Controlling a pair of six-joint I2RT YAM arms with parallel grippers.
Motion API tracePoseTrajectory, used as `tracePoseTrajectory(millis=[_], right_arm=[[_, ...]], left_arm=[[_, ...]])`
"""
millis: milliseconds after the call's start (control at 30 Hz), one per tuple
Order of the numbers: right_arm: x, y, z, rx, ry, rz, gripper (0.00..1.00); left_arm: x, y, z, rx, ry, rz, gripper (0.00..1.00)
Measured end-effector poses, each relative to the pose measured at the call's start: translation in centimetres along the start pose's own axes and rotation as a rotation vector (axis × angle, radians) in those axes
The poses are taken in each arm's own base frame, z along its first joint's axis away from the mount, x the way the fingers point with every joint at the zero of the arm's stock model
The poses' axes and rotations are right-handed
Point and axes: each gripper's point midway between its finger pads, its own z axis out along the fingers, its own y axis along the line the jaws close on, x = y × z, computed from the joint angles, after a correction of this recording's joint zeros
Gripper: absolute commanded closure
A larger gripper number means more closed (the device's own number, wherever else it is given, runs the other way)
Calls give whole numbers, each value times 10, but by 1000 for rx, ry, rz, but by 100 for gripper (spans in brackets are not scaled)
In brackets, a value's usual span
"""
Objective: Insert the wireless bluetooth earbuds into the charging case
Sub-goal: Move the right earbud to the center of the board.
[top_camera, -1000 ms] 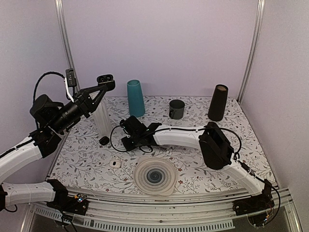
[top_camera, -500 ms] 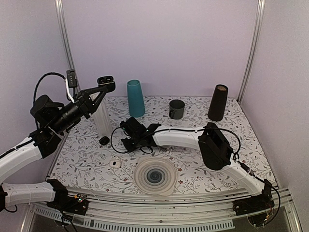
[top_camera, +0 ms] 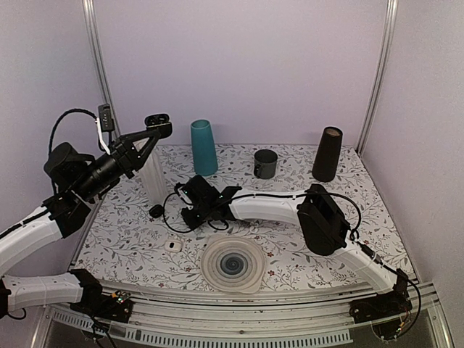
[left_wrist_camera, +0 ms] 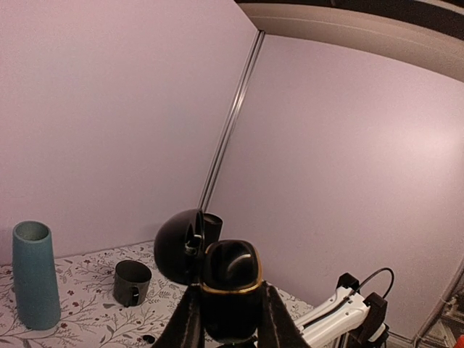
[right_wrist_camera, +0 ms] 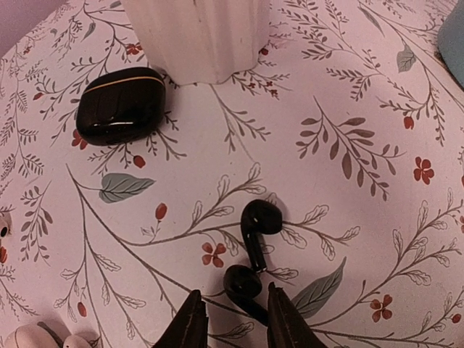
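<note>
No earbud is seated yet: the open charging case is clamped aloft in the left gripper, while the black earbuds lie on the table at its five o'clock, beneath the slightly parted right gripper.

We see two shiny black earbuds on a white tablecloth with red flowers and grey leaves. Near the earbuds, a black case has a gold line and a ribbed vase is white.
</note>
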Motion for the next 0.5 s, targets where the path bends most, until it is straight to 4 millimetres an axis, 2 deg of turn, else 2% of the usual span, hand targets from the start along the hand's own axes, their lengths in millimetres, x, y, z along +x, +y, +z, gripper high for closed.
tracePoseTrajectory(millis=[133,333,500], right_arm=[[0,1,0,-3,-3,-18,71],[-1,1,0,-3,-6,-30,64],[-6,0,1,-8,-23,-26,64]], left_arm=[[0,0,0,0,1,0,100],[1,0,0,1,3,-1,100],[2,0,0,1,7,-2,100]])
